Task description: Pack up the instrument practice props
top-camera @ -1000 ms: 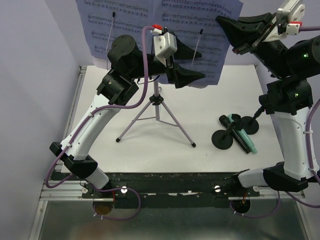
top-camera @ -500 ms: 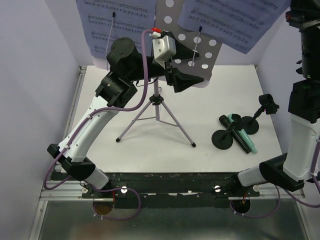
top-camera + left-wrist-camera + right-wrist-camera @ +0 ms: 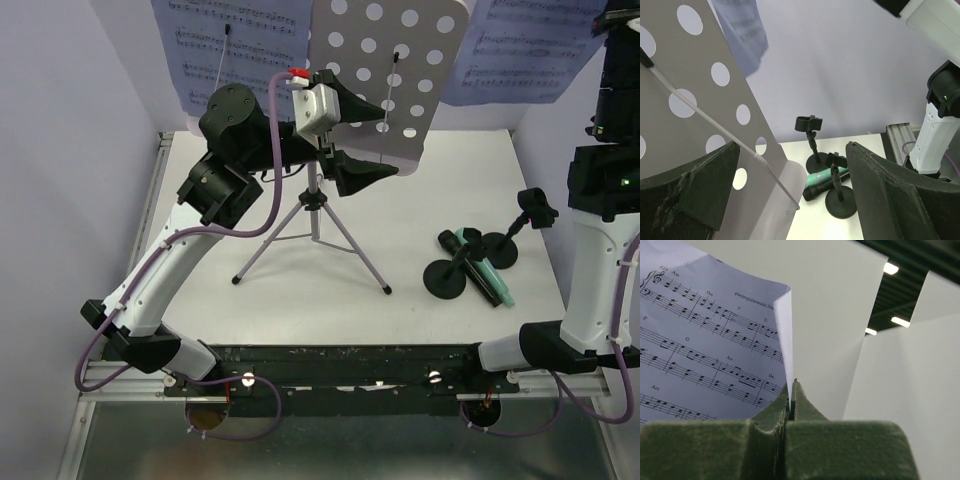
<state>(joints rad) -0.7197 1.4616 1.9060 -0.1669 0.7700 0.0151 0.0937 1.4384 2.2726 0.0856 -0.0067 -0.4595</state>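
The silver tripod (image 3: 315,222) stands mid-table with its lilac perforated plate (image 3: 385,60) bare on the right side. One white sheet-music page (image 3: 232,48) still hangs at the plate's left. My right gripper (image 3: 791,390) is shut on the edge of a second page (image 3: 705,340), held high at the top right (image 3: 520,55). My left gripper (image 3: 372,140) is open, its jaws straddling the plate's lower edge (image 3: 700,130). Two black clip holders (image 3: 447,278) (image 3: 503,250) and the teal microphone (image 3: 487,278) lie at the right; they also show in the left wrist view (image 3: 824,179).
Lilac walls close in the table at the back and both sides. A thin wire page retainer (image 3: 391,88) lies across the plate. My right arm's white link (image 3: 598,270) rises beside the clip holders, near the table's right edge.
My right gripper has pulled the right-hand page off the plate, up and to the right, uncovering the perforated plate. My left arm has shifted slightly left, still open at the plate.
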